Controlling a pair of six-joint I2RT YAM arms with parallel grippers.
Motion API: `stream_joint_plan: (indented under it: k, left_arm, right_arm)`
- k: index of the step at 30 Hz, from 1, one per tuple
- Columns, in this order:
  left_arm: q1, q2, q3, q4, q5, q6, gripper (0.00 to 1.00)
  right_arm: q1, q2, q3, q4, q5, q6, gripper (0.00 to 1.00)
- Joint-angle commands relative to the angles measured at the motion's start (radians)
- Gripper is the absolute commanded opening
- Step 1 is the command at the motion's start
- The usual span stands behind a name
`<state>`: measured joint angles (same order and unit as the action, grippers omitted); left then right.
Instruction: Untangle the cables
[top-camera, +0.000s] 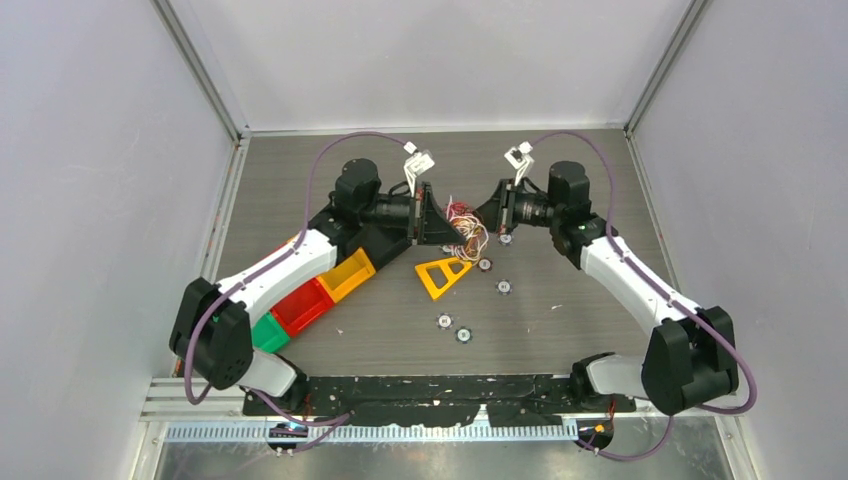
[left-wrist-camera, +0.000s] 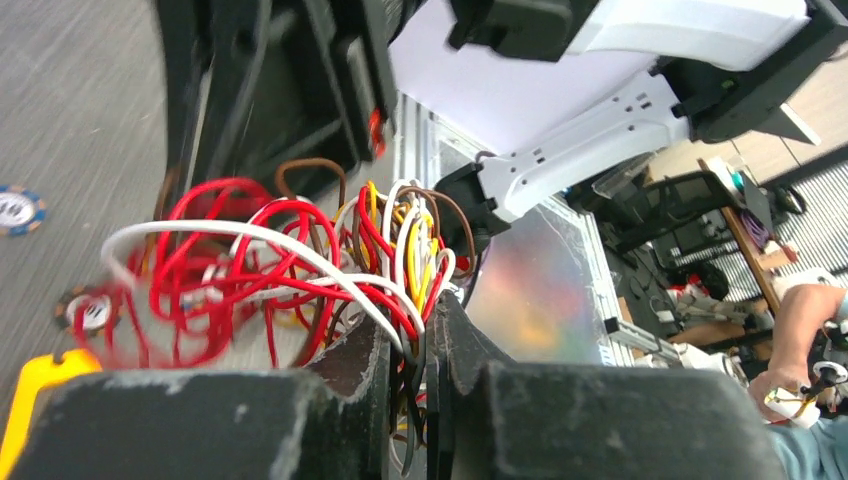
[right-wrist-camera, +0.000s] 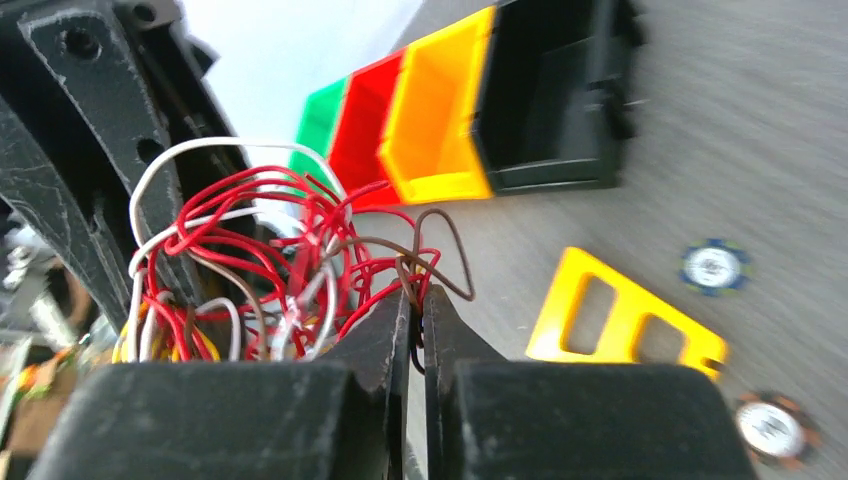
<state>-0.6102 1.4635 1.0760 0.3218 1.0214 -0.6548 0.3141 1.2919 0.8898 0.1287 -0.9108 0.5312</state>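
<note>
Cables (top-camera: 466, 225): in the overhead view I find one small tangle of red, white, yellow and brown strands. It sits between my left gripper (top-camera: 452, 232) and my right gripper (top-camera: 483, 216), over the middle of the table (top-camera: 560, 330) and nearer its far edge than its near edge. A yellow triangular frame (top-camera: 443, 275) lies just on the near side of the tangle. A row of bins (top-camera: 303, 308) sits toward the left edge, partly under my left arm. Chips (top-camera: 504, 287) are scattered near the frame. Left wrist view: my left gripper (left-wrist-camera: 425, 345) is clenched on the cables (left-wrist-camera: 290, 265), with several strands running down into the narrow gap between the jaws and most of the tangle spreading left of the tips. Right wrist view: my right gripper (right-wrist-camera: 415, 315) is clenched, jaws all but touching, with brown and red strands of the cables (right-wrist-camera: 260, 270) caught at the tips. The frame (right-wrist-camera: 620, 320) and bins (right-wrist-camera: 440, 120) lie on the table beyond.
</note>
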Motion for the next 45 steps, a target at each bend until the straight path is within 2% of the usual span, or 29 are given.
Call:
stream_joint_plan:
  k: [1,4,7,12,15,18,20,22,25,29,33,38,40,45]
  left_arm:
    - [0.052,-0.093,0.011,-0.243,-0.036,0.161,0.13]
    - [0.060,-0.134,0.037,-0.438,-0.112,0.328,0.16]
    - [0.061,-0.163,0.023,-0.499,-0.157,0.380,0.15]
    - [0.080,-0.170,0.048,-0.663,-0.227,0.469,0.06]
    - [0.110,-0.177,0.054,-0.748,-0.260,0.512,0.07]
    - [0.138,-0.192,0.043,-0.830,-0.334,0.582,0.08]
    - [0.148,-0.198,0.034,-0.848,-0.386,0.612,0.00]
    - [0.150,-0.194,0.038,-0.871,-0.421,0.641,0.00]
    - [0.150,-0.183,0.052,-0.898,-0.416,0.683,0.00]
    - [0.159,-0.169,0.081,-1.017,-0.423,0.786,0.00]
    - [0.207,-0.211,0.058,-1.119,-0.406,0.895,0.00]
    - [0.257,-0.271,0.038,-1.212,-0.367,0.990,0.00]
    - [0.262,-0.297,0.036,-1.204,-0.358,0.999,0.00]
    - [0.226,-0.321,0.026,-1.020,-0.265,0.852,0.00]
  right_arm:
    - [-0.088,-0.065,0.103,-0.271,0.195,-0.252,0.05]
    - [-0.178,-0.093,0.113,-0.385,0.360,-0.369,0.05]
    - [-0.243,-0.119,0.115,-0.453,0.475,-0.441,0.06]
    - [-0.382,-0.145,0.127,-0.483,0.581,-0.558,0.05]
    - [-0.486,-0.137,0.153,-0.485,0.606,-0.612,0.05]
    - [-0.581,-0.110,0.196,-0.490,0.597,-0.665,0.05]
    - [-0.627,-0.091,0.221,-0.493,0.577,-0.680,0.06]
    - [-0.659,-0.076,0.242,-0.493,0.562,-0.696,0.05]
    - [-0.686,-0.054,0.280,-0.494,0.552,-0.708,0.06]
    - [-0.748,-0.004,0.357,-0.476,0.550,-0.716,0.05]
    - [-0.849,0.070,0.465,-0.475,0.533,-0.721,0.05]
    - [-0.887,0.125,0.522,-0.487,0.504,-0.739,0.06]
    - [-0.888,0.138,0.520,-0.508,0.462,-0.744,0.05]
    - [-0.865,0.169,0.496,-0.600,0.247,-0.728,0.05]
